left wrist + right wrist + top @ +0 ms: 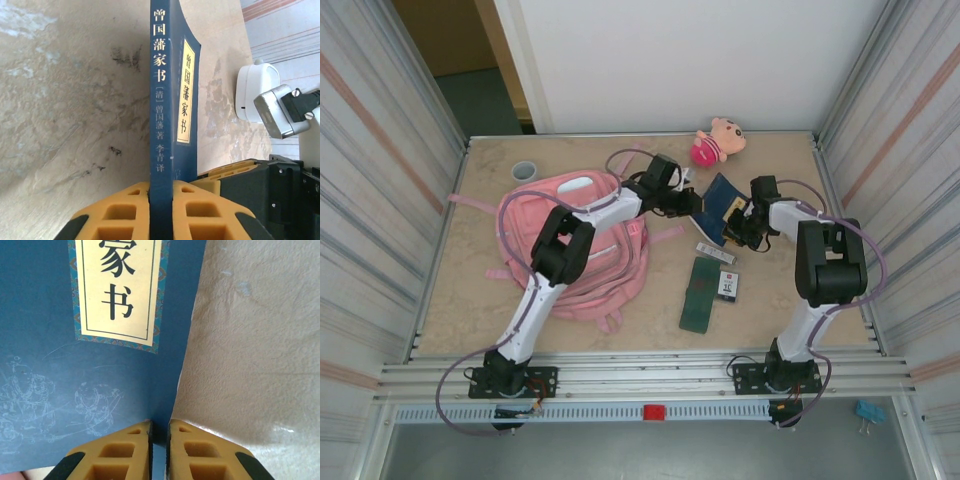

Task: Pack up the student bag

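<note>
My left gripper (161, 210) clamps the spine of the thin dark-blue paperback book (170, 100); my right gripper (160, 450) pinches its cover edge. The big pink fabric student bag (620, 268) lies centre-left in the top view. Uneven pulling may tear the cover.

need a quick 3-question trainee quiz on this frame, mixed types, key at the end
1. True or false: the left gripper and the right gripper are both shut on the book.
2. In the top view, the bag lies: A) left of the book B) right of it C) on top of it.
3. What toy sits at the far edge of the table?
Key: 1 true; 2 A; 3 the doll.
</note>
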Motion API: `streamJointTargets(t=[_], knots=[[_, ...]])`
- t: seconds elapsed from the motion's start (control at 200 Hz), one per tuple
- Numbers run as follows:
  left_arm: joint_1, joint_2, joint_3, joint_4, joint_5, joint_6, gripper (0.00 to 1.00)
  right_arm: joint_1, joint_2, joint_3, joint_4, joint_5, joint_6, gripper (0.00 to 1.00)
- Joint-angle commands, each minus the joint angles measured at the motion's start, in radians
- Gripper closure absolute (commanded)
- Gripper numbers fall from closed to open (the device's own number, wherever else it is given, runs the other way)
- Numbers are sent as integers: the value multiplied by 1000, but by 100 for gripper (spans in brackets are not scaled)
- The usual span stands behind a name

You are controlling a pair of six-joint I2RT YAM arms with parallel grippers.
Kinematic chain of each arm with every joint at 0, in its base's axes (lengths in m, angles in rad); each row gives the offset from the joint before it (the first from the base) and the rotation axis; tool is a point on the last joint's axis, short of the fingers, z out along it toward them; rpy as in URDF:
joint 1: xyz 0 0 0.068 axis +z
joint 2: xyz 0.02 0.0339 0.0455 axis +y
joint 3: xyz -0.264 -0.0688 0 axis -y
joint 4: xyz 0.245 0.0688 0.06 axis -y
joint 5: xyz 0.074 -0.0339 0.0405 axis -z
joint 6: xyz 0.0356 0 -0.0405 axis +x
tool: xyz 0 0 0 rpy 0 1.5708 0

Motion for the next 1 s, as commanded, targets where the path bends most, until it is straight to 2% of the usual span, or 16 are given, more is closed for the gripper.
streamJointTargets(t=[0.0,0.155,0.286,0.356,0.461,0.531,0.666,0.792,0.897,0.997], knots=[[-24,-22,40,-40,-38,80,98,-8,-93,-16,6,-32,20,81],[-26,-167,-35,-47,-101,180,100,-39,-255,-34,9,-46,17,66],[-27,-354,-177,34,-113,260,100,-68,-438,-52,9,-49,0,51],[-26,-484,-277,96,-107,294,100,-80,-549,-74,25,-49,-6,48],[-16,-656,-427,181,-66,321,100,-92,-714,-109,76,-118,-16,44],[-6,-774,-548,273,-22,313,100,-92,-818,-140,125,-172,-17,40],[17,-967,-738,434,51,251,100,-89,-1002,-216,212,-255,16,25],[23,-1093,-844,522,126,193,100,-75,-1146,-323,359,-339,112,0],[23,-1161,-898,584,168,132,100,-35,-1244,-405,478,-379,176,1],[19,-1202,-936,632,181,84,100,30,-1288,-425,498,-398,189,1]])
